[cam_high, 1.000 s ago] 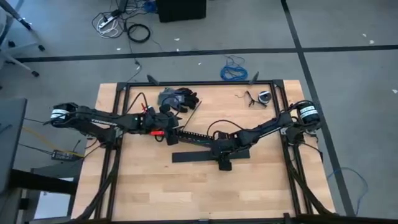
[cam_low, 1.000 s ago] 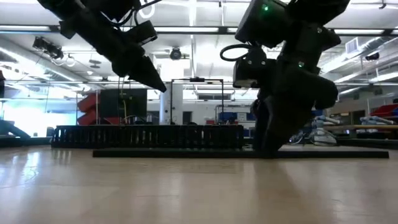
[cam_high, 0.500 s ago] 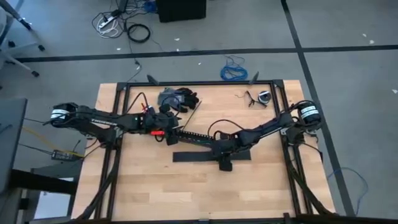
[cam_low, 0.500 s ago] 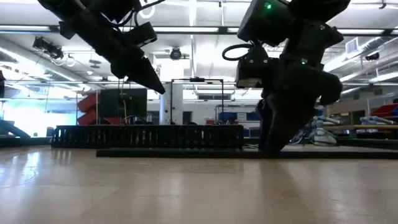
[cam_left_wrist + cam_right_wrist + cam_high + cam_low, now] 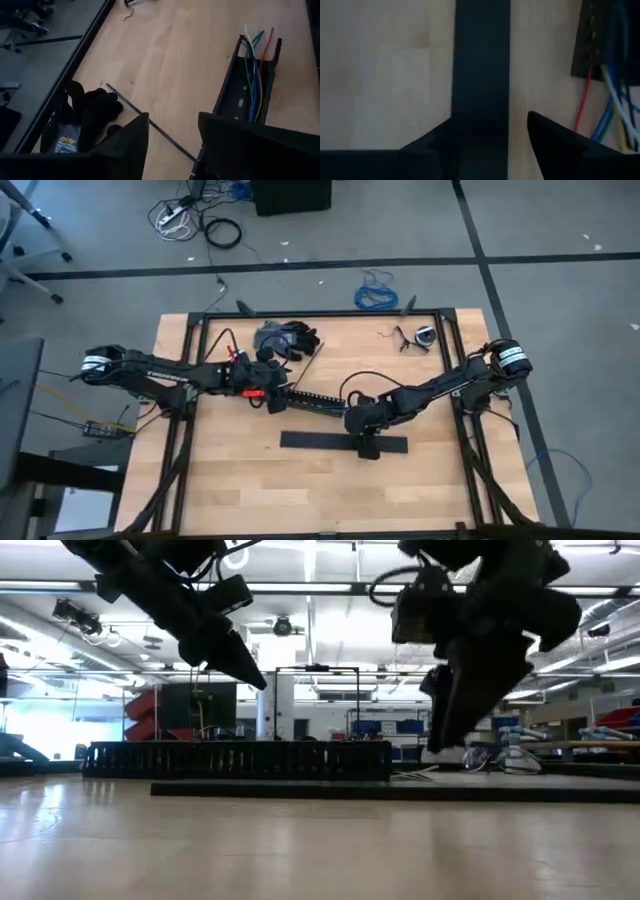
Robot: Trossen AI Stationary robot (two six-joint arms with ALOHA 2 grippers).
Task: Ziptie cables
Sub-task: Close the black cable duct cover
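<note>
Thin cables [image 5: 252, 75] in blue, white, red and green lie inside a slotted black cable channel [image 5: 310, 399] near the middle of the worktop [image 5: 240, 490], their ends spilling from its open end; the left gripper [image 5: 172, 137], fingers spread and empty, hovers at the channel's left end, beside a loose black ziptie [image 5: 150, 127]; the right gripper [image 5: 490, 135], fingers apart, hangs over a flat black strip [image 5: 343, 442] nearer the front edge; black gloves [image 5: 285, 338] rest by the back edge.
</note>
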